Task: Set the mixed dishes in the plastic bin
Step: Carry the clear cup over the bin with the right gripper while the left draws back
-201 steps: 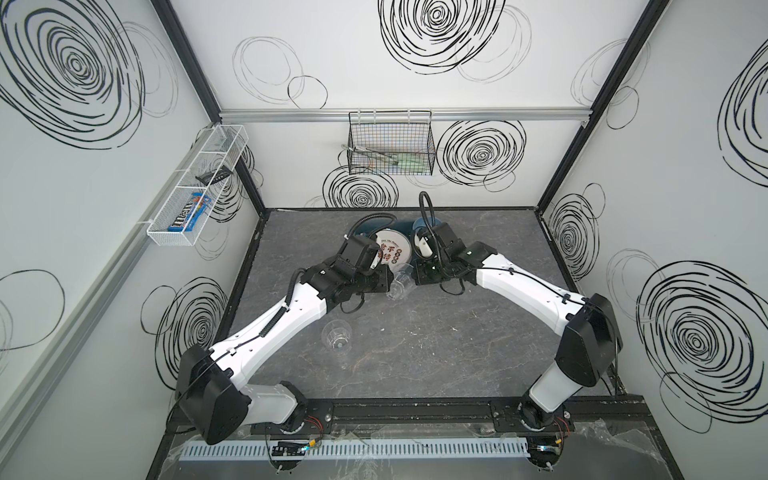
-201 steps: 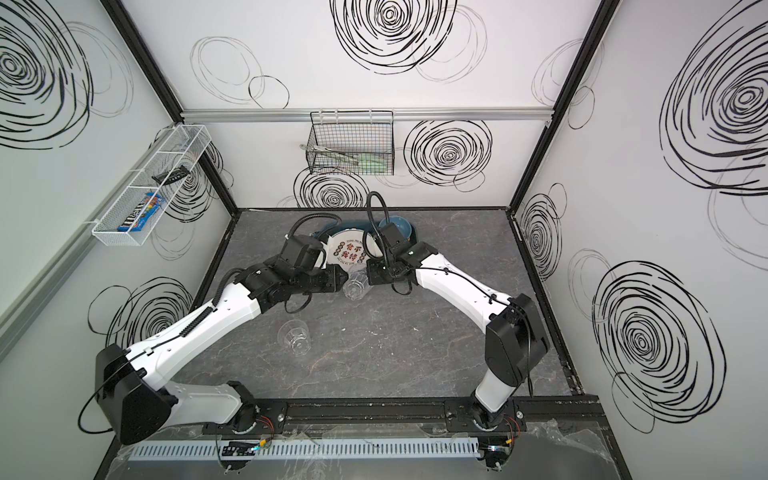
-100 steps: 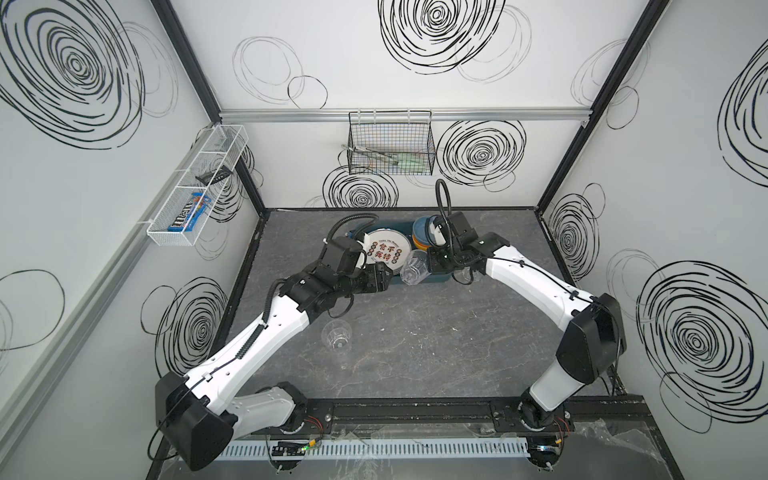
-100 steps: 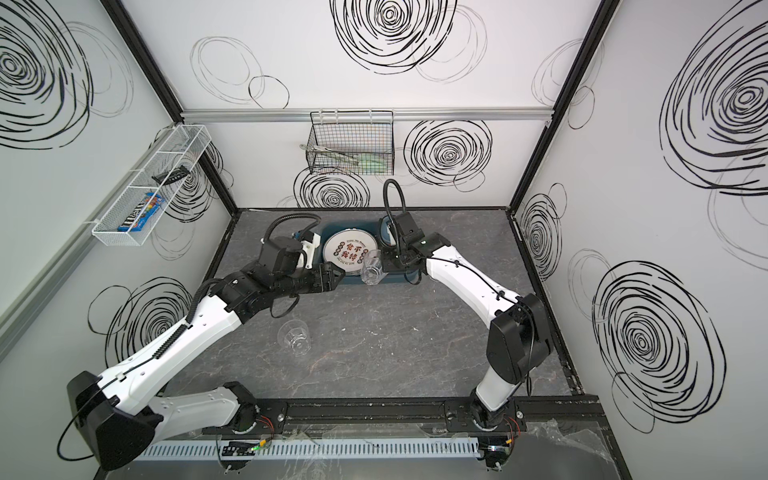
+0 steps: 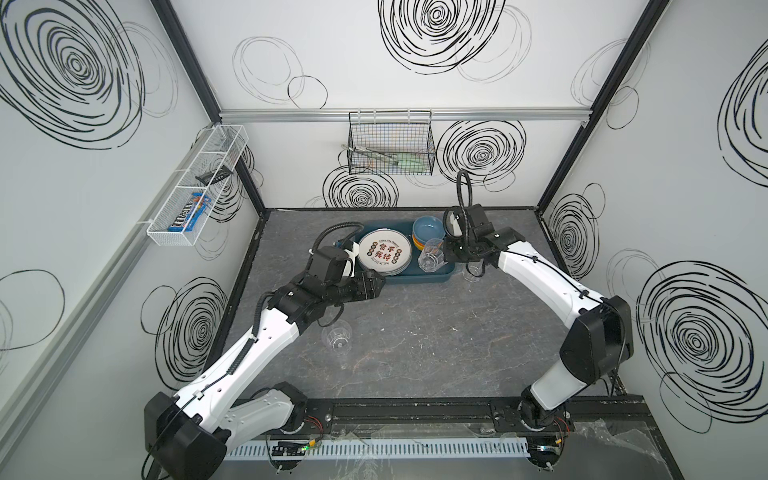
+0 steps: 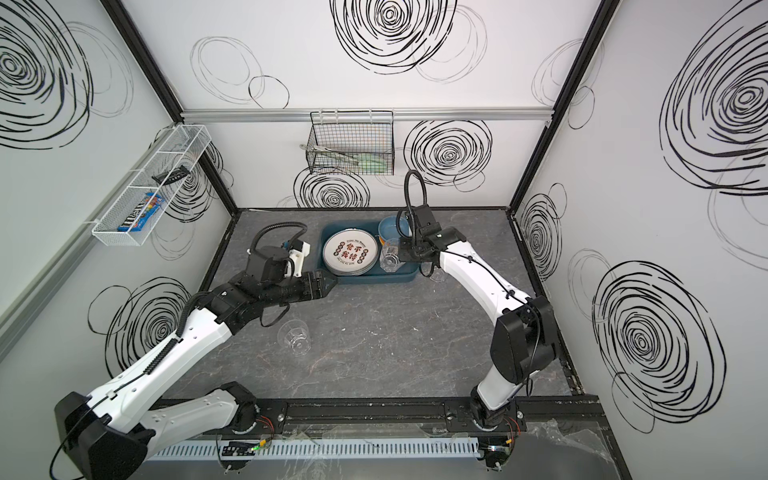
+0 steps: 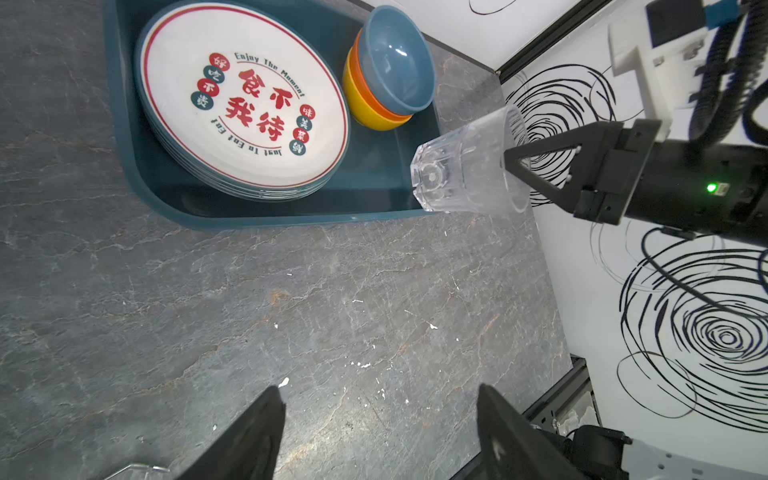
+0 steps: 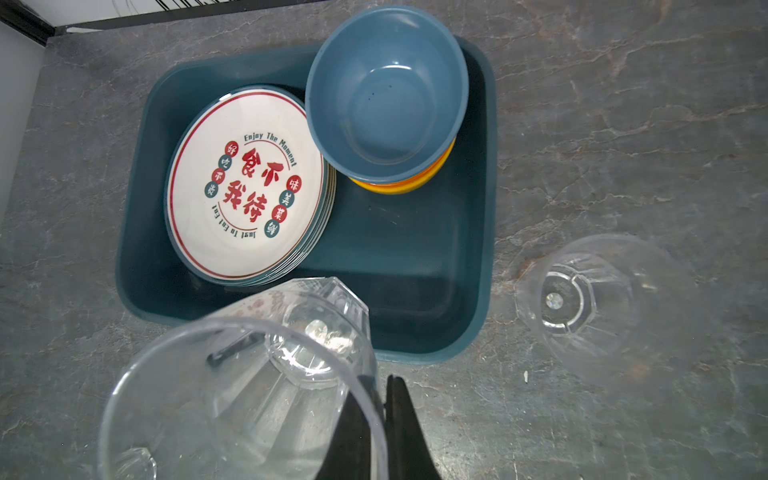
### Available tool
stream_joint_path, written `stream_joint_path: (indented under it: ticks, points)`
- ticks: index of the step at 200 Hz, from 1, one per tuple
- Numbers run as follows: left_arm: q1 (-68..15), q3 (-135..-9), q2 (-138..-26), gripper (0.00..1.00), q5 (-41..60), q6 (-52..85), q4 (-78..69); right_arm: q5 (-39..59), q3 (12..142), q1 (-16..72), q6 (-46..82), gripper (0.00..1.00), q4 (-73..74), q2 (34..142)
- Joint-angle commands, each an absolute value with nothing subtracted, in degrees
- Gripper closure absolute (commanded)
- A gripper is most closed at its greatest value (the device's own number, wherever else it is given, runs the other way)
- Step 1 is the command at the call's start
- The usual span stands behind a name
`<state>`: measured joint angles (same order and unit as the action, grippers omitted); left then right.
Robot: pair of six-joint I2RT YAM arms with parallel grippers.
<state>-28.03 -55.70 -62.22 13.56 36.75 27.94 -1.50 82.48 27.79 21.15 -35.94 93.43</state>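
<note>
Since a second ago the left gripper (image 5: 376,282) has let go of the clear tumbler now in the right gripper and backed off to the near left corner of the plastic bin (image 5: 415,277). Meanwhile the right gripper (image 7: 509,160) has carried its clear tumbler (image 7: 465,174) over the bin.

On the grey table (image 5: 415,353) we see the bin standing toward the back. The left jaws stand wide apart with nothing between them.

The plates lie stacked in the bin's left half (red characters on the top one). The bowls (image 5: 428,230) are nested at its far right corner, blue on orange on yellow.

The right jaws are pinched on the tumbler's rim, holding it above the bin's near right corner. A second tumbler (image 8: 582,299) stands on the table just beside the bin's right wall. A third tumbler (image 5: 337,338) stands toward the front left, well apart from the bin.
</note>
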Motion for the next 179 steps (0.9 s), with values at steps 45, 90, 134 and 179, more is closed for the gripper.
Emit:
stream_joint_path:
  ticks: [45,90,134,179]
  points:
    - [-25.95,-52.92,-60.25,0.22,16.26,37.53,25.03,-4.53,86.26,25.69,21.09,0.99,-34.19,96.87]
    - [-25.44,-52.05,-59.78,0.21,16.57,37.62,25.05,-5.97,87.86,24.66,21.20,0.99,-34.58,100.08]
    - [-24.92,-51.34,-59.60,0.20,16.87,37.70,25.05,-5.28,90.44,23.85,21.46,0.99,-36.43,104.23]
    - [-24.24,-50.55,-59.16,0.20,17.21,37.79,25.00,-4.88,92.65,23.73,23.55,0.99,-38.99,108.15]
